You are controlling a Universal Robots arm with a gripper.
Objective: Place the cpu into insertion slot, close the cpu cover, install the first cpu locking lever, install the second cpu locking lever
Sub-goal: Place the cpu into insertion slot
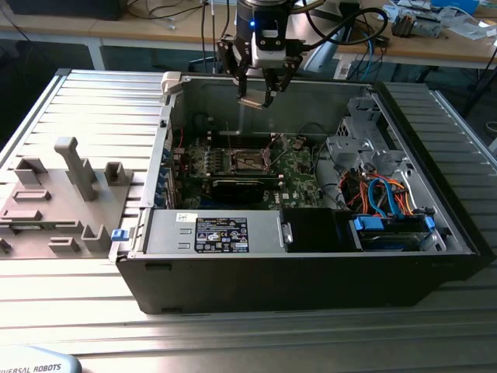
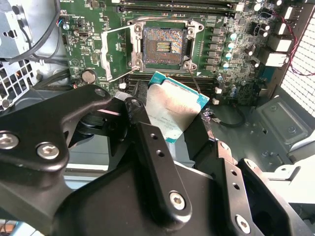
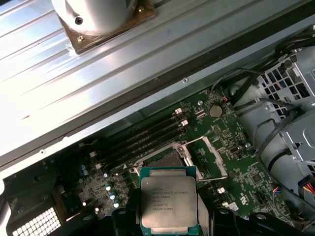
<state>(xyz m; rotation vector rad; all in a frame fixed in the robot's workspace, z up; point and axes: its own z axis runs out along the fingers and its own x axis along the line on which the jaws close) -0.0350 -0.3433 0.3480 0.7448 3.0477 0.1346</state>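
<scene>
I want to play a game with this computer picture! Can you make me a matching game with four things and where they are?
Things:
1. cpu
2. insertion slot
3. cpu cover
4. blue cables

Places or states:
A. swung open beside the slot
B. inside the case, toward the exterior view's right
C. clamped in the gripper
D. empty, on the green board

Pairs: 1-C, 2-D, 3-A, 4-B.

The gripper (image 1: 258, 95) pinches the cpu (image 1: 250, 101) above the open computer case (image 1: 311, 272) — well clear of the insertion slot (image 1: 250, 162) on the green motherboard (image 1: 299, 167) (a grey fixture tray (image 1: 46, 210) lies at the exterior view's left).
</scene>
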